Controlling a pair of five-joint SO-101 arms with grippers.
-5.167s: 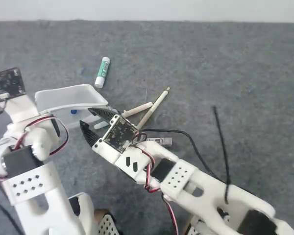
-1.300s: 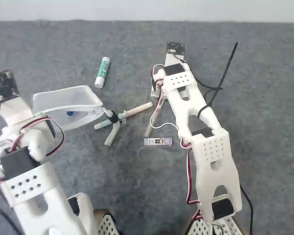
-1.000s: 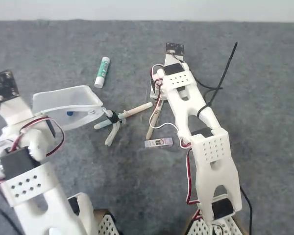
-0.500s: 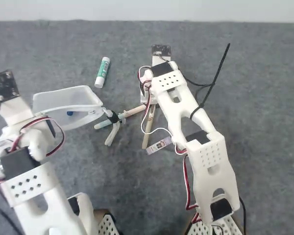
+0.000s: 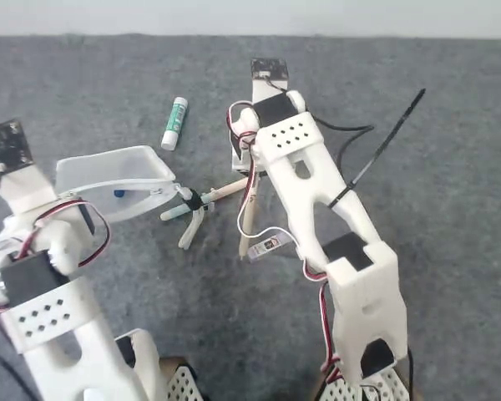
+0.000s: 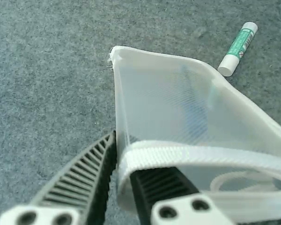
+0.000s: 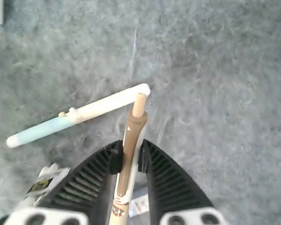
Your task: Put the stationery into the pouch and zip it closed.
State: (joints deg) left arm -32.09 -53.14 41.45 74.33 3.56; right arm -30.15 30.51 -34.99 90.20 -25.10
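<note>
The pouch (image 5: 108,171) is held off the table with its mouth gaping, one end of its rim pinched between the jaws of the left gripper (image 6: 123,157), which are pressed together on the white zip band. Something bluish seems to lie inside already, though through the mesh wall I cannot tell what it is.

Just beyond the pouch's open end lies a white and teal pen (image 5: 225,190), slanting away from the mouth, with a small dark piece and a short white stick beside its nearer end. At the far end of that pen is the tan pen (image 7: 135,119), clamped along its shaft by the right gripper (image 7: 129,151); its tip sits right by the white pen's end, and whether the two touch I cannot say. A small labelled block (image 5: 265,247), perhaps an eraser, lies a little farther from the pouch than the tan pen. The glue stick (image 5: 174,123) lies apart from the rest, on the grey table (image 5: 417,125) beyond the pouch's far rim.

The step in hand looks like loading: the tan pen is gripped but not yet carried over. The next move calls for lifting it free of the white pen without dragging that one along, swinging it across to the pouch and tipping it end-first into the mouth. Several pieces are yet to go in, so the zip is a long way off.
</note>
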